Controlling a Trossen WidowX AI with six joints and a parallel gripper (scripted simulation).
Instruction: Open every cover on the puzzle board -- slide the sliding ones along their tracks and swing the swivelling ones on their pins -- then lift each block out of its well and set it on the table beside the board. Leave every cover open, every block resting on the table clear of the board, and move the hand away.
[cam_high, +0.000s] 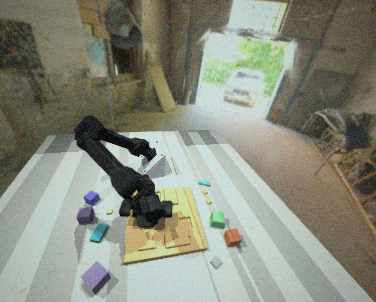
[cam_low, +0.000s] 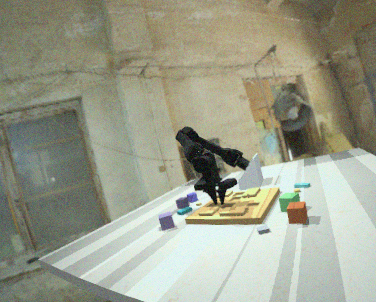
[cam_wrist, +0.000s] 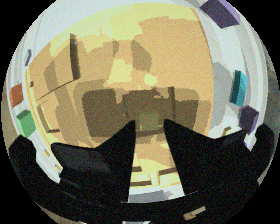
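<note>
The tan puzzle board (cam_high: 150, 256) (cam_low: 250, 219) (cam_wrist: 172, 37) lies flat on the table. Flat tan covers show on it, one a panel (cam_high: 178, 235) near its front right. My gripper (cam_high: 146, 223) (cam_low: 219, 203) (cam_wrist: 149, 123) points down just above the board, fingers partly apart, with nothing held. In the wrist view a small olive square (cam_wrist: 149, 120) lies beyond the fingertips; I cannot tell whether it is a block or a well floor. The arm's shadow darkens this area. The hand hides the board's middle left in the top view.
Right of the board lie a green block (cam_high: 217, 220) (cam_low: 289, 202), an orange block (cam_high: 232, 237) (cam_low: 297, 213) and a grey piece (cam_high: 216, 262). Left are purple blocks (cam_high: 95, 277) (cam_high: 85, 216) (cam_high: 91, 198) and a teal block (cam_high: 99, 233). A white wedge (cam_low: 251, 173) stands behind.
</note>
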